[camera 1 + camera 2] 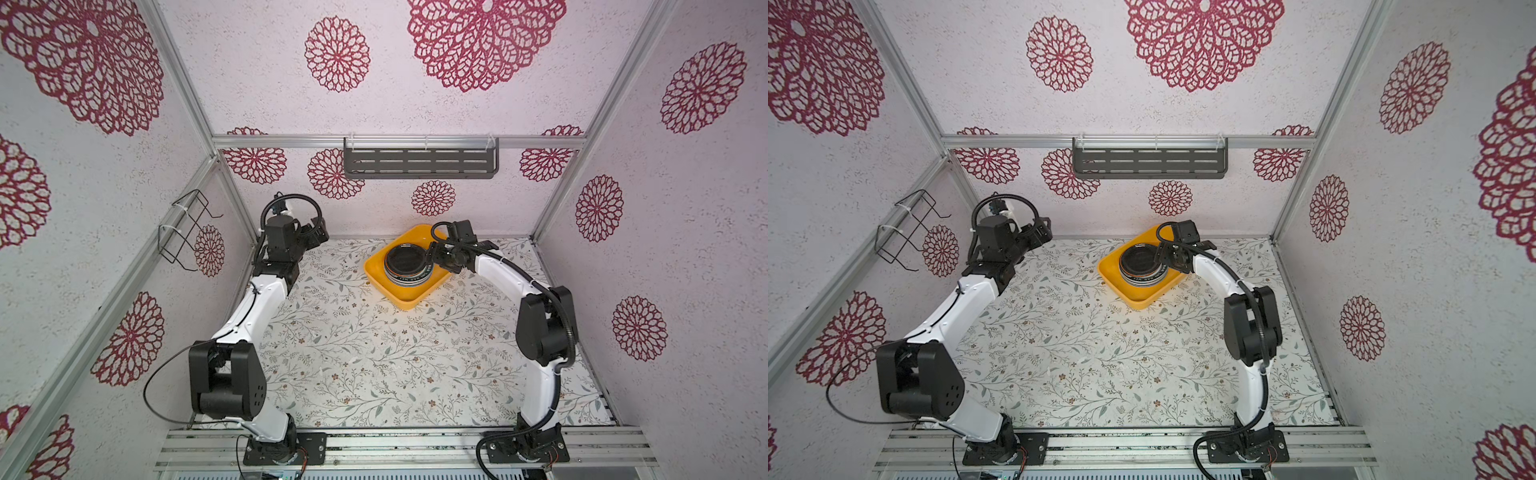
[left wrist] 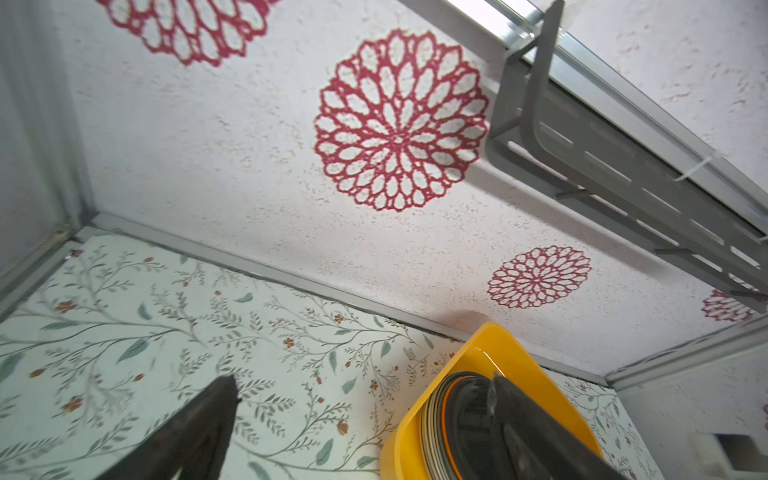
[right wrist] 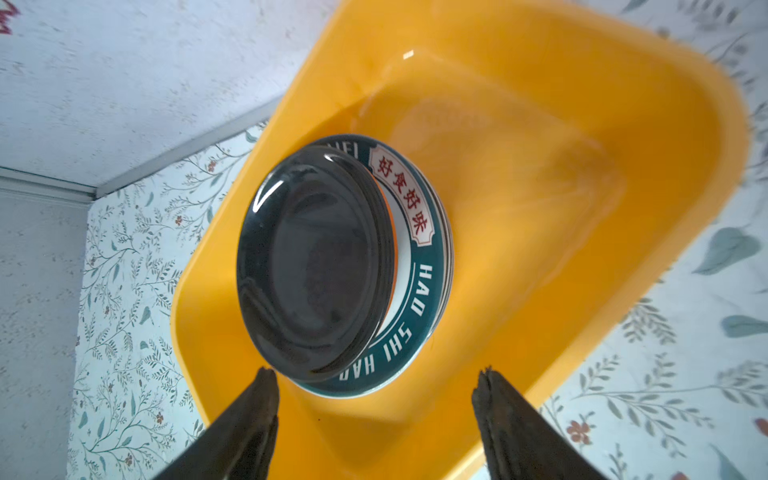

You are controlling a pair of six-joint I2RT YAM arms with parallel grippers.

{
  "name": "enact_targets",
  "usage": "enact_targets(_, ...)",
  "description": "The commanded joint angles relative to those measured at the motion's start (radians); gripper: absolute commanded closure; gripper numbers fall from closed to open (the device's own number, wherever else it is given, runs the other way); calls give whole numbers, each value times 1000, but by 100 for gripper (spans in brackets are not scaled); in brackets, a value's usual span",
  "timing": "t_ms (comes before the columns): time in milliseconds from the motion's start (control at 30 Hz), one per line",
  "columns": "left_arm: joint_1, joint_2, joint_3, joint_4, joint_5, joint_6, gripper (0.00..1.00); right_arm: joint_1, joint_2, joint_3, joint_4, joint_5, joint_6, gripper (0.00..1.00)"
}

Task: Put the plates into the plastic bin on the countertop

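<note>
The yellow-orange plastic bin (image 1: 405,302) (image 1: 1138,302) sits on the leafy countertop (image 1: 374,353) near the back wall. Inside it the plates (image 1: 405,262) (image 1: 1139,262) form one stack with a black plate (image 3: 311,266) on top. Under the black one, a white plate with a dark lettered rim (image 3: 419,291) and an orange edge show. My right gripper (image 1: 432,255) (image 1: 1163,254) (image 3: 375,372) hovers at the stack's right edge, open, with nothing between its fingers. My left gripper (image 1: 318,233) (image 1: 1044,230) (image 2: 365,377) stands open and empty near the back left corner, apart from the bin (image 2: 490,345).
A grey slotted shelf (image 1: 420,163) hangs on the back wall above the bin. A black wire rack (image 1: 185,230) is fixed to the left wall. Aluminium rails (image 1: 395,444) carrying the arm bases run along the front edge.
</note>
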Motion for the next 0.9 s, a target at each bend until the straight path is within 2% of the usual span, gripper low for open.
enact_targets(0, 35, -143, -106, 61, -66, -2, 3, -1, -145, -64, 110, 95, -70, 7)
enact_targets(33, 43, -175, -147, 77, -85, 11, 3, -1, -174, -92, 116, 114, -82, 1)
enact_targets(167, 96, -307, -308, 114, -131, 98, 3, -3, -313, -240, 143, 226, -123, 1)
enact_targets(300, 122, -365, -449, 129, -187, 245, 3, -8, -450, -396, 165, 366, -127, 1)
enact_targets(400, 138, -376, -557, 166, -234, 283, 3, -13, -545, -497, 168, 472, -130, 1)
enact_targets(567, 151, -356, -721, 352, -240, 331, 3, -30, -694, -646, 151, 642, -131, 1)
enact_targets(733, 151, -237, -790, 535, -226, 338, 3, -47, -799, -731, 108, 769, -130, 1)
enact_targets(867, 145, -138, -837, 731, -209, 392, 3, -51, -851, -778, 87, 852, -150, 1)
